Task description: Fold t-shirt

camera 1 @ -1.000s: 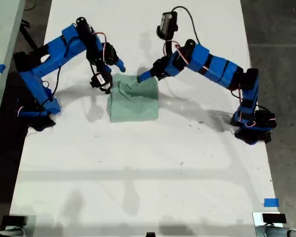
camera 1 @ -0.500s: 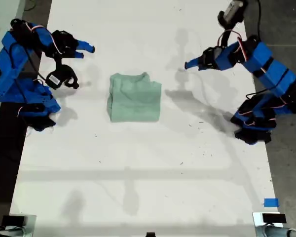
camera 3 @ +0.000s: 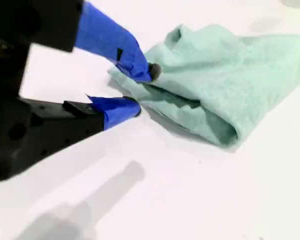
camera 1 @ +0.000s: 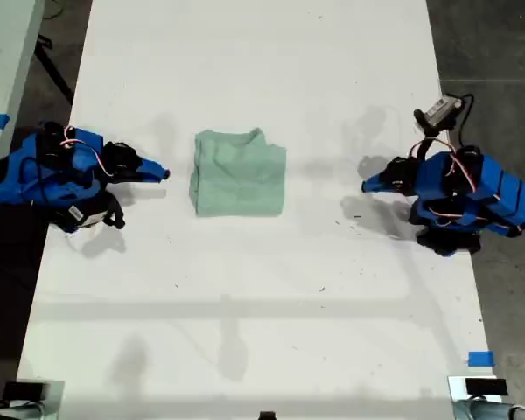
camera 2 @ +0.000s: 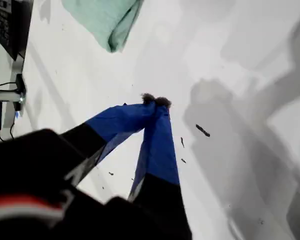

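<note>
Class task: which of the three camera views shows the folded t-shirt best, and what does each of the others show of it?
The exterior view: the whole t-shirt lies as a folded rectangle on the table, all edges visible. The second wrist view shows its layered fold edge close up, partly cropped. The first wrist view catches only one corner.

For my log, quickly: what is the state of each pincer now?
My first gripper: pincer shut, holding nothing.
My second gripper: pincer open, empty, beside the shirt.

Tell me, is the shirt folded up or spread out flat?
Folded. The t-shirt is a small, neat rectangle with doubled layers at its edge.
</note>
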Motion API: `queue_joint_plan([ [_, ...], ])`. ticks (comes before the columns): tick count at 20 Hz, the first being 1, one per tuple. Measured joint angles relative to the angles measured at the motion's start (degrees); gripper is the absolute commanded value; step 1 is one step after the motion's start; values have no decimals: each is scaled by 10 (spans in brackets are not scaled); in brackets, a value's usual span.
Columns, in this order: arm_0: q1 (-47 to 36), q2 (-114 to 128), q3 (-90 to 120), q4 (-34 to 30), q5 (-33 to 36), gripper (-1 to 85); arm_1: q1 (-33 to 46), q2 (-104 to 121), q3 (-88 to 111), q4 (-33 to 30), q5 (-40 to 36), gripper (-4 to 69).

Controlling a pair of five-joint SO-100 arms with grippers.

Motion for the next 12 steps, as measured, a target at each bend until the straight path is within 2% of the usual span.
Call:
queue_joint_plan([
  [3,15,22,75,-6,-31,95,-26,18,83,-1,87,-4],
  [4,15,21,80,-4,-33,79,-30,19,87,-3,116,27],
  [6,18,22,82,11,-36,104,-30,20,93,-8,163,33],
  [10,77,25,82,25,-38,105,0,19,93,-9,75,34],
  [12,105,25,82,25,-38,105,3,19,93,-11,-81,26],
])
